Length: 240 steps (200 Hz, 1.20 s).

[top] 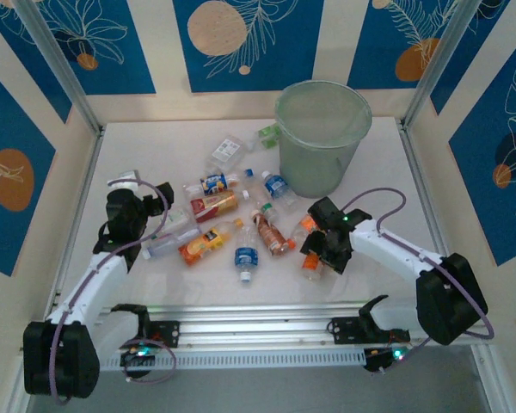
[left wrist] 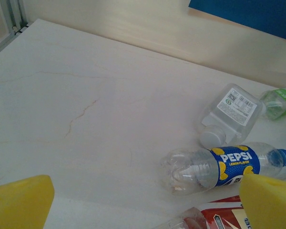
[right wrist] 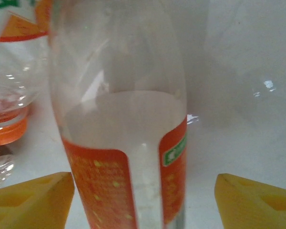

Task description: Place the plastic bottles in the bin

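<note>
Between the spread fingers of right gripper (right wrist: 140, 193): orange-label bottle (right wrist: 119, 119). Slick, round, may squirt out on closing. Left gripper (left wrist: 145, 205) spread too.

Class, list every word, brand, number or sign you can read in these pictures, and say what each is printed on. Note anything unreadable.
"PEPSI": blue label of the clear bottle lying on its side.
"LEMON FLAVOR": same label, under the brand.
Square bottle: barcode and print on its white label, too small to read.
Orange-labelled bottle: fine print and green sign, blurred.
Red-labelled bottle: blurred.
Top view: labels too small.
</note>
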Motion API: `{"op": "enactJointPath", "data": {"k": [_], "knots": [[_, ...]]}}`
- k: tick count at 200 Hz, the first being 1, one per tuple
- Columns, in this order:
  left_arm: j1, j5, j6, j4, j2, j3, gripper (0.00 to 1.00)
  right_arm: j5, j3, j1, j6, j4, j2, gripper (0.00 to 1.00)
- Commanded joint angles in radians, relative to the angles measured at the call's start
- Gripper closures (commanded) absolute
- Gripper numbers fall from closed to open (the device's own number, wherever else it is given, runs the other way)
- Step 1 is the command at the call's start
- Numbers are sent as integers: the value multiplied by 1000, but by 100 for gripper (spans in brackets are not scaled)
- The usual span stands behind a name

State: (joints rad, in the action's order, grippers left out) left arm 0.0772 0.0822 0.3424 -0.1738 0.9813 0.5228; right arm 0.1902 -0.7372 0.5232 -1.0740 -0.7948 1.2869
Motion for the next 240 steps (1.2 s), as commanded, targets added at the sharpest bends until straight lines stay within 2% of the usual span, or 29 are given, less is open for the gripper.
{"op": "enactJointPath", "data": {"k": [1,71,144,194,240], "knots": [[7,-24,1,3,-14,8,0,-40,39,-20,-9,40,14,24],[7,-21,1,6,-27,-5,0,-29,79,-103,20,86,37,25],[7,-26,-8,11,-62,3,0,77,33,-124,44,-33,-55,48],[7,-61,-9,4,-76,11,1,314,-200,-31,69,-230,-163,54],[7,-93,-4,9,-68,28,0,547,-542,86,229,-267,-143,56]]}}
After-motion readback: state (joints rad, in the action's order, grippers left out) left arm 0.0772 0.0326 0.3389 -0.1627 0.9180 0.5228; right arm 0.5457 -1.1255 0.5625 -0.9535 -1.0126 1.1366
